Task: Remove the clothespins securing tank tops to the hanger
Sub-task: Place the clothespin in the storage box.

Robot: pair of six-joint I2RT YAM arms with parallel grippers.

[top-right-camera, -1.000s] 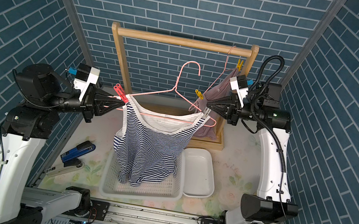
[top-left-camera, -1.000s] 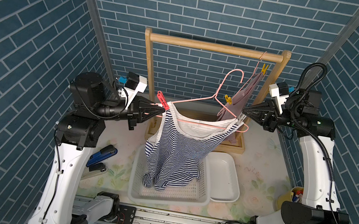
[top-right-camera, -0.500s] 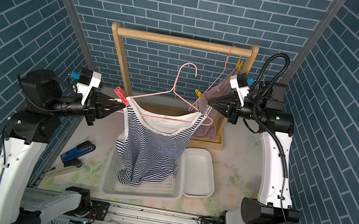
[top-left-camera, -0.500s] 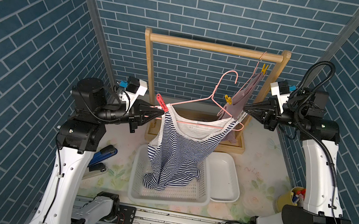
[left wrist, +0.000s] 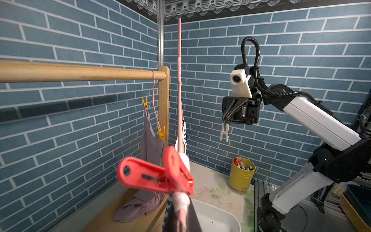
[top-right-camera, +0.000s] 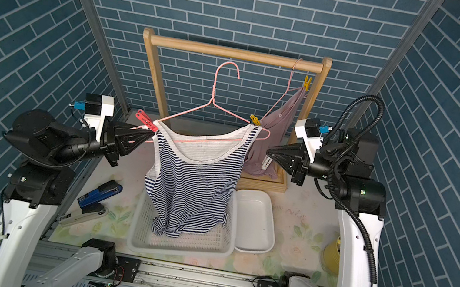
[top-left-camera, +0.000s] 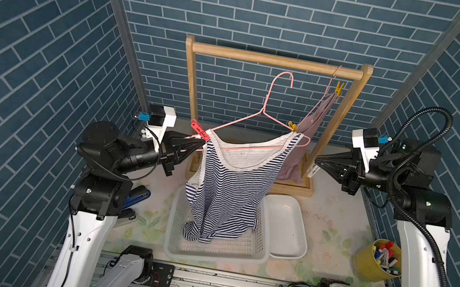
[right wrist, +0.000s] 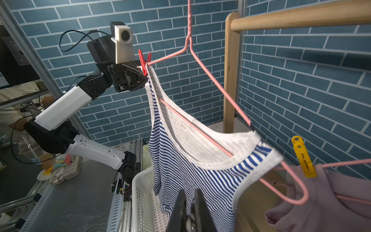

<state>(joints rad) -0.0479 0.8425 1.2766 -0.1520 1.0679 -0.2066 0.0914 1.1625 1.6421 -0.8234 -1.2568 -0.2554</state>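
My left gripper (top-left-camera: pixel 203 144) is shut on the left end of a pink wire hanger (top-left-camera: pixel 263 108), holding it below the wooden rail with its hook free. A red clothespin (top-left-camera: pixel 200 129) just above the jaws pins the striped tank top (top-left-camera: pixel 230 189) to that end. The top's other strap lies loose over the hanger's right end. My right gripper (top-left-camera: pixel 315 162) hangs to the right of the hanger, shut on a grey clothespin (left wrist: pixel 224 132). The pink tank top (top-left-camera: pixel 312 123) hangs at the rail's right end, pinned by two yellow clothespins (top-left-camera: pixel 340 87) (top-left-camera: pixel 292 126).
The wooden rack (top-left-camera: pixel 275 60) stands at the back. A white perforated basket (top-left-camera: pixel 211 257) sits under the striped top's hem, with a white tray (top-left-camera: pixel 282 217) beside it. A yellow cup of pens (top-left-camera: pixel 373 265) is front right, a blue stapler (top-left-camera: pixel 132 200) front left.
My right gripper has drawn back a little, away from the hanger's right end. The hanger has swung upright, its hook shifting left. The left gripper has barely moved.
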